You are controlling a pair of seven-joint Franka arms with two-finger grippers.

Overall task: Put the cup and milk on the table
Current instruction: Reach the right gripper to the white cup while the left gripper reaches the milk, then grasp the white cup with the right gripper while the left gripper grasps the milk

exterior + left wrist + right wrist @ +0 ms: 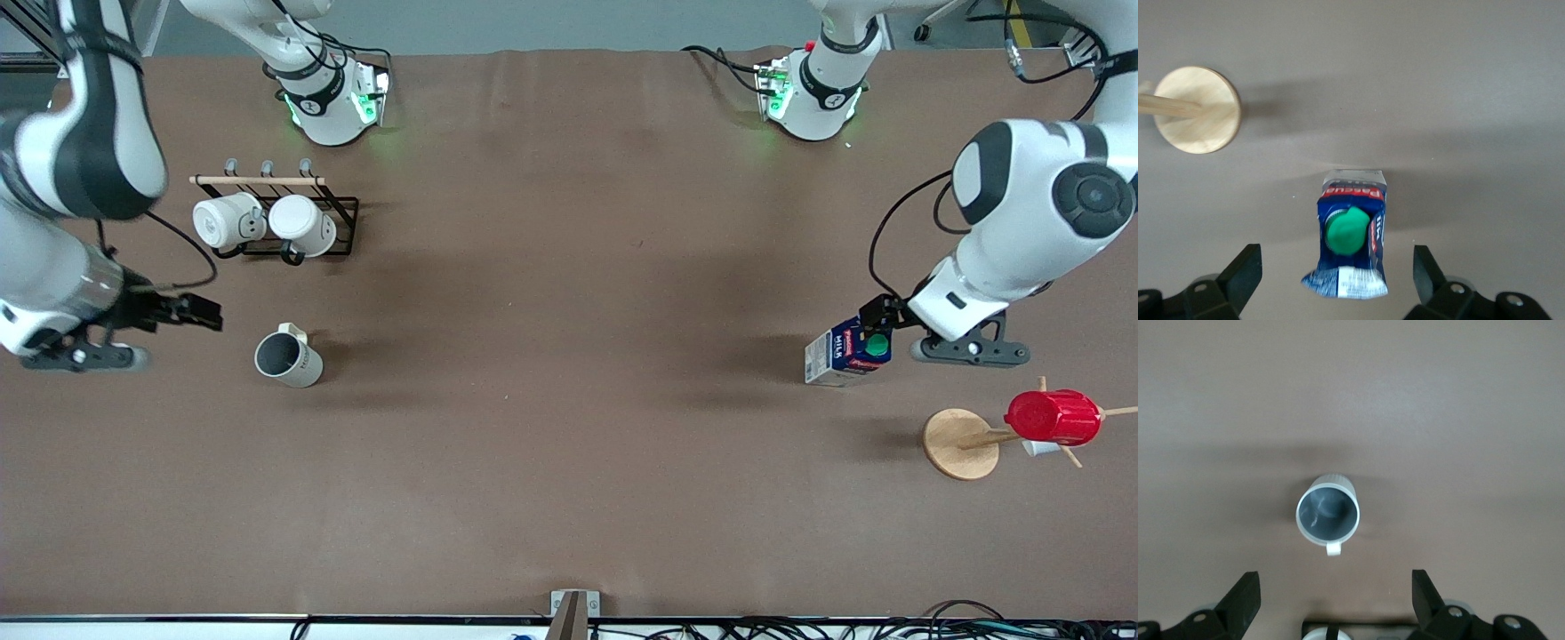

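Observation:
The cup (287, 358), cream-white with a dark grey inside, stands upright on the brown table (569, 462) toward the right arm's end. It also shows in the right wrist view (1327, 515). My right gripper (197, 313) hangs open and empty over the table beside the cup, apart from it (1336, 600). The milk (845, 353), blue and white with a green cap, stands on the table toward the left arm's end. My left gripper (876, 316) is open just over the milk's top (1350, 233), its fingers (1245, 273) wide on either side and not touching.
A black wire rack (342, 233) with two white mugs (302, 224) stands farther from the front camera than the cup; its edge shows in the right wrist view (1358, 630). A wooden peg stand (960, 443) (1198, 109) bearing a red ribbed cup (1053, 416) stands near the milk.

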